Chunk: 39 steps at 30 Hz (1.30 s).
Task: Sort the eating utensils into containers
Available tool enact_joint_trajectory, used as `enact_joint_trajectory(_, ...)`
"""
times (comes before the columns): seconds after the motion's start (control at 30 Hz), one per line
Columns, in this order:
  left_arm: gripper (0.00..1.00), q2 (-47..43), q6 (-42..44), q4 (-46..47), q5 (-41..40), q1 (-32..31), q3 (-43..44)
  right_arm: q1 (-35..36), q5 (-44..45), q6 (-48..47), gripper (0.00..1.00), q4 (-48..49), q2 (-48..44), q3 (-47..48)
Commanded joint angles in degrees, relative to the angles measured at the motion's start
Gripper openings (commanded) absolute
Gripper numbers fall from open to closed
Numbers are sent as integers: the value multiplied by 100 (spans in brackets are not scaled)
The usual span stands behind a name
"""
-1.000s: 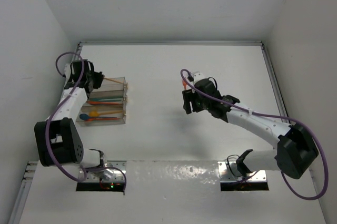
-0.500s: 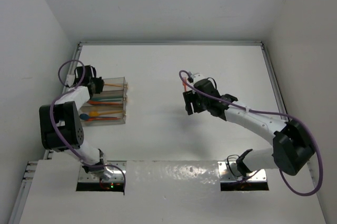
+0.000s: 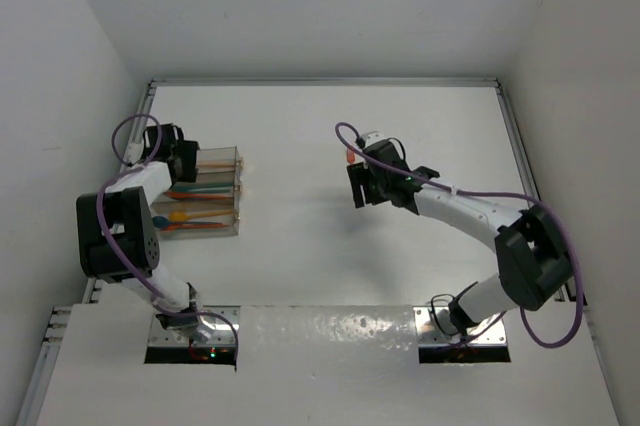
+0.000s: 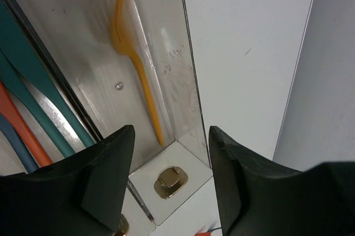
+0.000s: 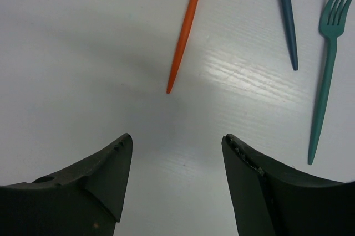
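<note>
The containers [image 3: 238, 208] are clear bins side by side at the table's left. They hold orange, teal and blue eating utensils [image 3: 195, 216]. My left gripper [image 3: 187, 157] hangs open over the farthest bin's left end. In the left wrist view its jaws [image 4: 171, 136] are empty, and an orange utensil [image 4: 141, 81] lies loose in that bin [image 4: 166, 36] beside teal utensils [image 4: 28, 81]. My right gripper [image 3: 357, 192] is open and empty mid-table. Ahead of it [image 5: 176, 139] lie an orange handle [image 5: 186, 31], a blue handle [image 5: 287, 20] and a teal fork [image 5: 327, 64].
White walls close in on the left, the back and the right. A metal rail [image 3: 320, 81] runs along the table's far edge. The orange utensil's end [image 3: 348, 158] shows just beyond the right wrist in the top view.
The left gripper has opened and let go of the orange utensil, which now lies in the farthest bin. The right arm's elbow has swung, while its gripper has barely shifted.
</note>
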Motion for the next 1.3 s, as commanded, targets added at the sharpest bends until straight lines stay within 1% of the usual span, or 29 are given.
enact_joint_trajectory(0.0, 60, -332, 129, 66, 96, 57, 189, -86, 270, 182, 65, 234, 337, 444)
enact_joint_trajectory(0.1, 68, -551, 304, -22, 324, 49, 206, -139, 375, 331, 60, 165, 776, 787)
enact_joint_trajectory(0.2, 70, -745, 603, -241, 570, -4, 390, -182, 604, 454, 55, 77, 1102, 1103)
enact_joint_trajectory(0.27, 73, -816, 1077, -452, 632, -92, 574, -209, 666, 533, 54, 42, 1418, 1262)
enact_joint_trajectory(0.3, 74, -842, 1479, -662, 676, -214, 784, -226, 675, 560, 53, 6, 1646, 1446)
enact_joint_trajectory(0.33, 74, -860, 1666, -812, 746, -311, 882, -261, 683, 621, 52, -63, 1778, 1552)
enact_joint_trajectory(0.37, 75, -921, 2086, -1031, 721, -547, 1092, -270, 683, 630, 52, -90, 1893, 1736)
enact_joint_trajectory(0.43, 77, -1026, 2510, -1260, 633, -846, 1278, -340, 657, 691, 52, -108, 2235, 1886)
enact_joint_trajectory(0.47, 78, -1071, 2912, -1471, 485, -1187, 1435, -358, 622, 700, 51, -108, 2332, 2035)
enact_joint_trajectory(0.57, 81, -1211, 3459, -1752, 544, -1725, 1498, -455, 526, 727, 50, -196, 2754, 2386)
enact_joint_trajectory(0.67, 85, -1361, 3776, -1937, 633, -2050, 1367, -481, 516, 701, 48, -214, 3097, 2642)
enact_joint_trajectory(0.77, 85, -1519, 3970, -2062, 633, -2306, 1209, -499, 464, 639, 45, -284, 3387, 2880)
enact_joint_trajectory(0.83, 85, -1633, 4049, -2044, 895, -2385, 1051, -499, 403, 551, 40, -328, 3502, 2976)
enact_joint_trajectory(0.87, 85, -1677, 4093, -1966, 975, -2403, 989, -499, 350, 542, 40, -337, 3589, 3038)
enact_joint_trajectory(0.9, 85, -1704, 4120, -1913, 1132, -2412, 928, -499, 323, 516, 33, -345, 3616, 3056)
enact_joint_trajectory(0.93, 84, -1756, 4146, -1808, 1203, -2438, 823, -490, 280, 490, 24, -345, 3643, 3056)
enact_joint_trajectory(1.0, 83, -1774, 4208, -1728, 1457, -2474, 778, -499, 61, 393, 14, -267, 3634, 2986)
enact_joint_trajectory(1.03, 83, -1774, 4234, -1597, 1572, -2491, 717, -499, -10, 358, 6, -214, 3599, 2916)
enact_joint_trajectory(1.07, 82, -1774, 4260, -1509, 1686, -2500, 673, -499, -80, 332, 2, -153, 3460, 2733)
enact_joint_trajectory(1.1, 82, -1783, 4252, -1412, 1914, -2500, 620, -490, -264, 262, 0, 65, 3345, 2609)
enact_joint_trajectory(1.2, 81, -1774, 4121, -807, 2406, -2544, 322, -447, -572, 156, 0, 515, 2739, 2020)
enact_joint_trajectory(1.27, 80, -1748, 3971, -612, 2557, -2597, 242, -394, -678, 94, 0, 752, 2388, 1607)
